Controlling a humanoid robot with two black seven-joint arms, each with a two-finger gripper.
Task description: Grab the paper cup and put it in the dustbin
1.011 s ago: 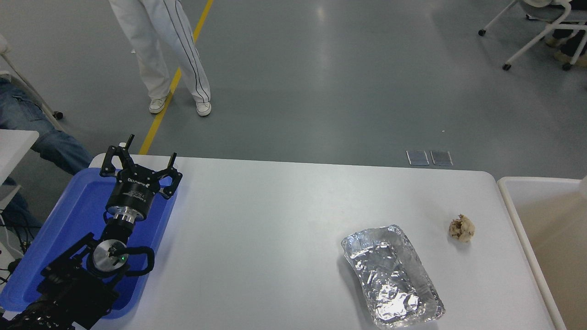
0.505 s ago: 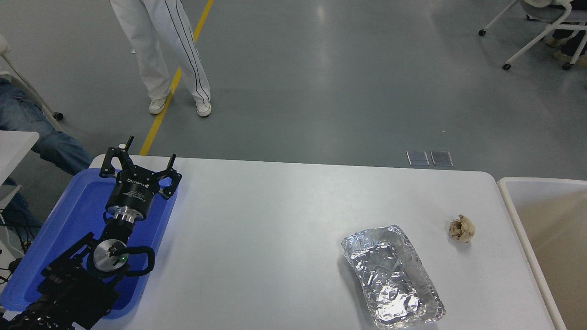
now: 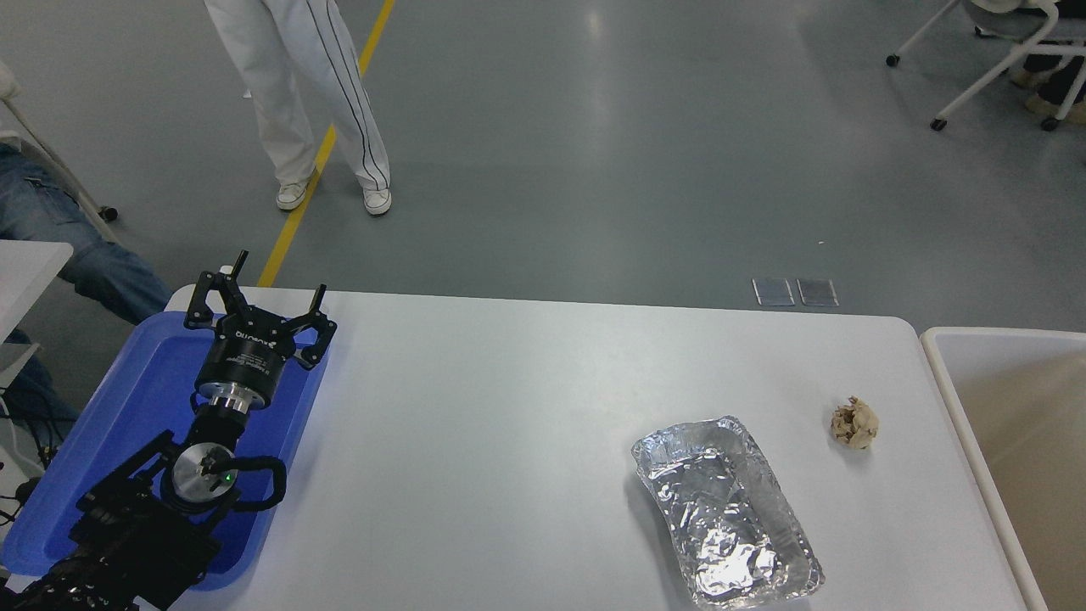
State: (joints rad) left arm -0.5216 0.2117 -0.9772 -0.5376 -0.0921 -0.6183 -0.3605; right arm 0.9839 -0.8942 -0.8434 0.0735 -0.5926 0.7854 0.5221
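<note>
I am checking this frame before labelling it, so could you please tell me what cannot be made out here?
Head view only:
- Paper cup: not visible anywhere on the table.
- Dustbin: cut off by the right and bottom edges, so most of its inside is hidden.
- Right arm: out of frame.
- Blue tray: partly covered by the parked left gripper and its arm.
- Standing person: cut off above the legs by the top edge.

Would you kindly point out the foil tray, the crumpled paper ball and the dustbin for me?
foil tray (image 3: 725, 509), head view, on its crinkled floor.
crumpled paper ball (image 3: 854, 423), head view, on its middle.
dustbin (image 3: 954, 399), head view, on its white left rim.
</note>
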